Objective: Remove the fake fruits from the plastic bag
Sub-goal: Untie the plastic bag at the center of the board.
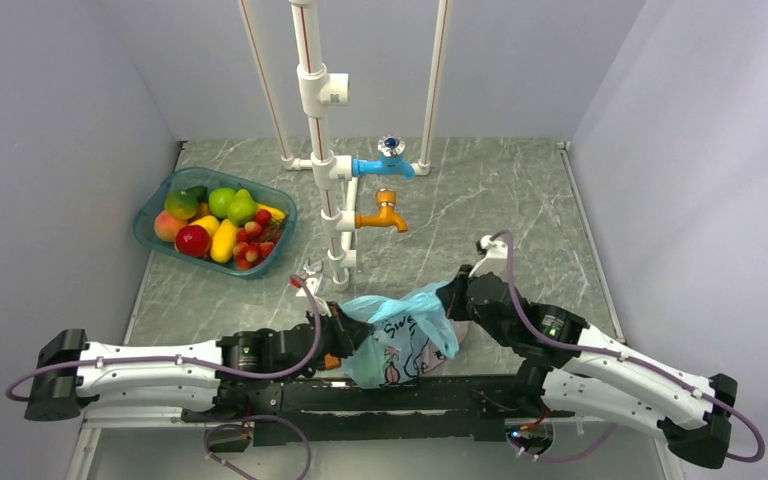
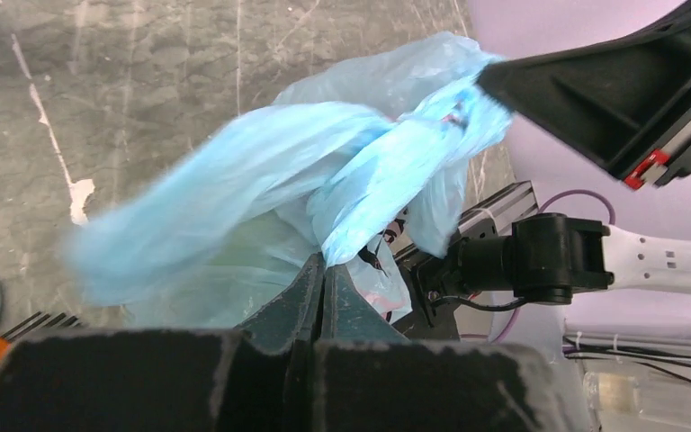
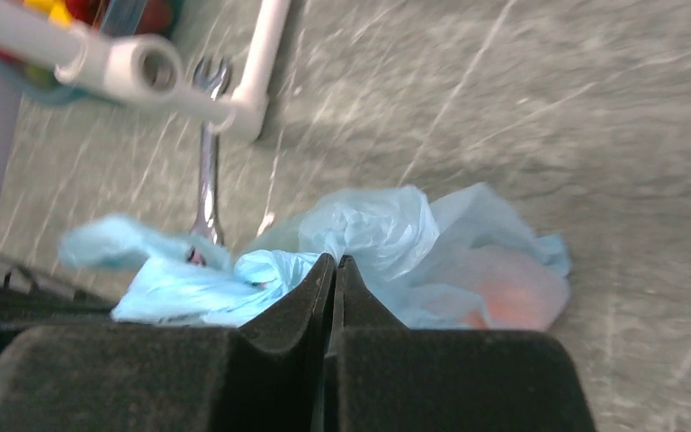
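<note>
The light-blue plastic bag (image 1: 400,335) with dark printed drawings hangs bunched between my two arms near the table's front edge. My left gripper (image 1: 348,335) is shut on the bag's left side; in the left wrist view its jaws (image 2: 324,266) pinch a fold of the film (image 2: 261,180). From the right, my right gripper (image 1: 450,298) is shut on the bag's top; its jaws (image 3: 336,261) meet on crumpled film (image 3: 378,225). An orange fake fruit (image 3: 513,292) shows dimly through the bag's wall. Other fake fruits inside are hidden.
A teal basket (image 1: 150,215) of mixed fruit sits at the back left. A white pipe stand (image 1: 318,120) carries a blue tap (image 1: 385,165) and an orange tap (image 1: 385,215). A metal wrench (image 3: 207,175) lies by the stand's foot.
</note>
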{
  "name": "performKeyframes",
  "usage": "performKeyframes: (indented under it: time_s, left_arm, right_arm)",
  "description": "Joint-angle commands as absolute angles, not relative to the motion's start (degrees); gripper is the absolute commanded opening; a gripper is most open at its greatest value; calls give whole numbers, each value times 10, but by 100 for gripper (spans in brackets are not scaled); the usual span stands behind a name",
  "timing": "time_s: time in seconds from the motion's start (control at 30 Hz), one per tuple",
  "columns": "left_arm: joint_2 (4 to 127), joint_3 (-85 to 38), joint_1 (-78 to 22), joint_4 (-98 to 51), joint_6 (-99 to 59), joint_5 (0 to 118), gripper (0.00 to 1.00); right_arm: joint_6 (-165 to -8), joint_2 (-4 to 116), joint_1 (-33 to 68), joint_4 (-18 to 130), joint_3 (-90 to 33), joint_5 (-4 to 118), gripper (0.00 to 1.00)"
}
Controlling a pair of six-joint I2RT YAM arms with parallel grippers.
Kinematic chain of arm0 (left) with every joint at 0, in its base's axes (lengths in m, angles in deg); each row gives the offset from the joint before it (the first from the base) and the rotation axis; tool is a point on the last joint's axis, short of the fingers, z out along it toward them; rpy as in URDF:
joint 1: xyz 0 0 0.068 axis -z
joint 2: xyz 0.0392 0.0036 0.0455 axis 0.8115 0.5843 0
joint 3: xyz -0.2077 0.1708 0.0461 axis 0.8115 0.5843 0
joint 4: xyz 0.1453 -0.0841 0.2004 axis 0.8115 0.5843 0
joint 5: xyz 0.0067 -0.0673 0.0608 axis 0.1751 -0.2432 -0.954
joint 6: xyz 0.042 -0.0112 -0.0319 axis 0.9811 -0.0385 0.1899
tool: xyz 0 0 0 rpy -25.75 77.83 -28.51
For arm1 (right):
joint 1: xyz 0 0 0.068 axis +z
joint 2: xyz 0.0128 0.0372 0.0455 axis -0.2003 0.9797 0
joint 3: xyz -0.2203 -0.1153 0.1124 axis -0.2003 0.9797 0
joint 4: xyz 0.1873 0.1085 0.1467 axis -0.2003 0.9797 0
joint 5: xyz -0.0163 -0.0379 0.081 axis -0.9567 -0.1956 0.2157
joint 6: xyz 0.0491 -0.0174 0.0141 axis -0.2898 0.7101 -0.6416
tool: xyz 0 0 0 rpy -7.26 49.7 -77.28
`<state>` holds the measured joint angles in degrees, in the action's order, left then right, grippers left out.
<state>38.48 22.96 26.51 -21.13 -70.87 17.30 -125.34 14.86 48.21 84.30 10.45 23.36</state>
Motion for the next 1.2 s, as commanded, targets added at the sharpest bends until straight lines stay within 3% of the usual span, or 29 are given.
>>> performKeyframes:
  time_s: [0.0,0.13,0.33,0.5,0.67,0.9,1.07,1.17]
  left_arm:
    - [332,263,265,-150,-727,136,0]
    - [320,267,265,-166,-677,156,4]
    - [351,191,265,-156,-579,214,58]
    - [420,94,262,-125,-515,221,79]
    - [524,-29,243,-40,-481,200,80]
    - [619,-97,195,-45,-444,249,77]
    - [657,-111,194,-42,-441,260,69]
    - [658,-100,194,-42,-448,258,60]
  right_arm:
    - [-1270,138,444,970,46,50,0]
    - [-1183,137,429,923,38,94,0]
    - [-1096,159,429,889,29,185,0]
    - [-1081,147,429,874,41,224,0]
    - [-1078,150,429,864,45,257,0]
    - [-1081,156,430,862,36,276,0]
    - [-1082,151,429,862,33,282,0]
    - [-1083,142,430,863,38,284,0]
